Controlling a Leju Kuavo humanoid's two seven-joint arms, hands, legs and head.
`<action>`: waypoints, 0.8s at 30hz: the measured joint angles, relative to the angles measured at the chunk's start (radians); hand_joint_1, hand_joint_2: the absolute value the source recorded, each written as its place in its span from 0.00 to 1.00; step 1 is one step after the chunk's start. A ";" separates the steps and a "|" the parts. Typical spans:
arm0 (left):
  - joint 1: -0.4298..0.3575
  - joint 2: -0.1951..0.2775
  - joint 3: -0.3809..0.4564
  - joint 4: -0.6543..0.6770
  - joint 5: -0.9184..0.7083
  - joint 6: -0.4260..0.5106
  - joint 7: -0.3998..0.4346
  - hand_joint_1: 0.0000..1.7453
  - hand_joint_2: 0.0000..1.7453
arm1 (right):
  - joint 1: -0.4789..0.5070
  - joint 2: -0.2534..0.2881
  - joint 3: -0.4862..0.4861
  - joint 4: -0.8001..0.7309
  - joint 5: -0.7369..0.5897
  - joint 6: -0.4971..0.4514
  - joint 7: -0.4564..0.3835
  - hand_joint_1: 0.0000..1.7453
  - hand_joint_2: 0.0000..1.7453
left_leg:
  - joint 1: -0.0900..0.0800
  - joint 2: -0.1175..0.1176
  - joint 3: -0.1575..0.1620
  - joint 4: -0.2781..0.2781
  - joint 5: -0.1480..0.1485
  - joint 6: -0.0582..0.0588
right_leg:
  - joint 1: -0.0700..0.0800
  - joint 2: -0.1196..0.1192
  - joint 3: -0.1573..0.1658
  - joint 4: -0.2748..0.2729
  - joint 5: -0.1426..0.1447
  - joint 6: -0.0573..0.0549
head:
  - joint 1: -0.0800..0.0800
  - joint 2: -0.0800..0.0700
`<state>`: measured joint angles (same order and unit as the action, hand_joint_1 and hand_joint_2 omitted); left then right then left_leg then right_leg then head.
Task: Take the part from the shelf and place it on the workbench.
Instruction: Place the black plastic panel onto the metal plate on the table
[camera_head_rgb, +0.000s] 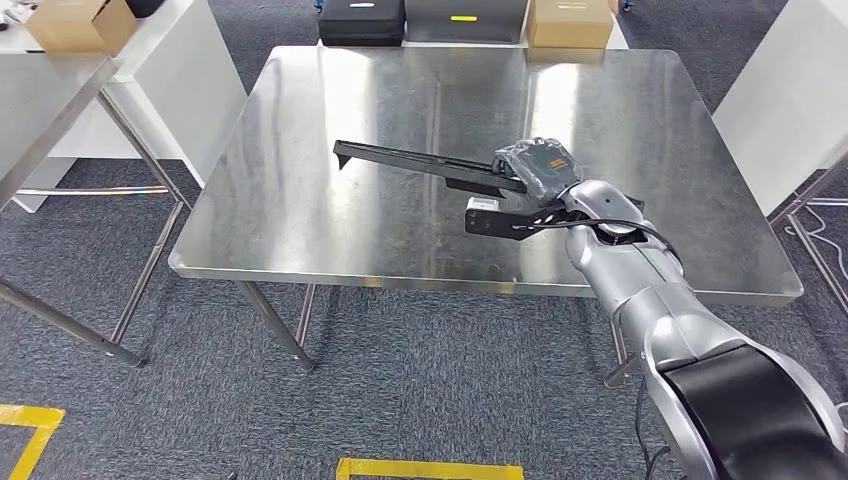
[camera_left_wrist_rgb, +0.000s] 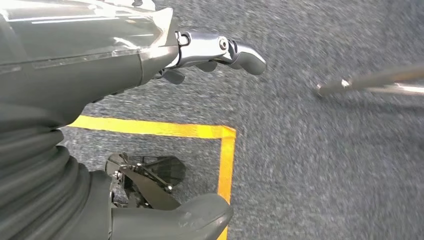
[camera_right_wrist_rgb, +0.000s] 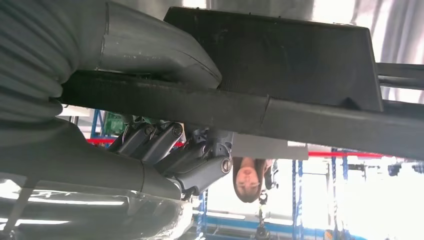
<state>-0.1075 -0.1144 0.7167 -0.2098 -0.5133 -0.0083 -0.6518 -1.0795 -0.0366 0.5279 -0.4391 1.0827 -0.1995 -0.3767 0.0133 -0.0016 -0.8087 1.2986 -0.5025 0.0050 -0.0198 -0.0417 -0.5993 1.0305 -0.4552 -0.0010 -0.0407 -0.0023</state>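
One long black part (camera_head_rgb: 430, 165) gripped at its near end by right hand (camera_head_rgb: 537, 166), carried level over workbench (camera_head_rgb: 300, 230), apparently not set down, for clearance before lowering
Left wrist view: left hand (camera_left_wrist_rgb: 210, 52) hanging over floor, fingers loosely apart, holding nothing
Right wrist view: fingers (camera_right_wrist_rgb: 165, 142) wrapped under part, clamping it against thumb

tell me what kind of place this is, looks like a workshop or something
Probably an industrial workshop or robot test floor: a stainless steel workbench on grey carpet, yellow floor tape marking zones, cardboard boxes and blue racking behind. The right hand holds a long black part over the bench.
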 joint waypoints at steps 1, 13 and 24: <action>0.002 0.001 0.001 0.000 -0.001 0.002 0.000 0.00 1.00 | -0.002 -0.003 0.000 0.005 0.006 -0.003 0.009 1.00 1.00 | -0.001 0.004 0.018 -0.035 0.024 0.003 | 0.001 -0.011 0.001 0.000 -0.002 0.000 | 0.000 0.000; 0.000 0.005 0.010 0.000 -0.006 0.007 -0.003 0.00 1.00 | -0.031 -0.044 0.000 0.039 0.031 -0.031 0.055 1.00 1.00 | -0.013 -0.015 0.155 -0.284 0.110 0.060 | 0.011 0.032 -0.080 0.208 -0.109 0.025 | 0.010 0.000; 0.011 0.004 0.017 0.000 -0.011 -0.006 0.012 0.00 0.00 | -0.055 -0.112 -0.008 0.072 0.100 -0.042 0.161 0.00 0.00 | -0.019 -0.075 0.149 -0.267 0.100 0.059 | 0.002 0.051 -0.012 -0.008 0.012 0.040 | 0.013 0.000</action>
<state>-0.0962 -0.1099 0.7337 -0.2094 -0.5241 -0.0145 -0.6402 -1.1345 -0.1485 0.5203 -0.3669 1.1830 -0.2415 -0.2158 -0.0060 -0.0762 -0.6601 1.0313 -0.4024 0.0636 -0.0177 0.0090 -0.6112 1.0229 -0.4431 0.0388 -0.0274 -0.0023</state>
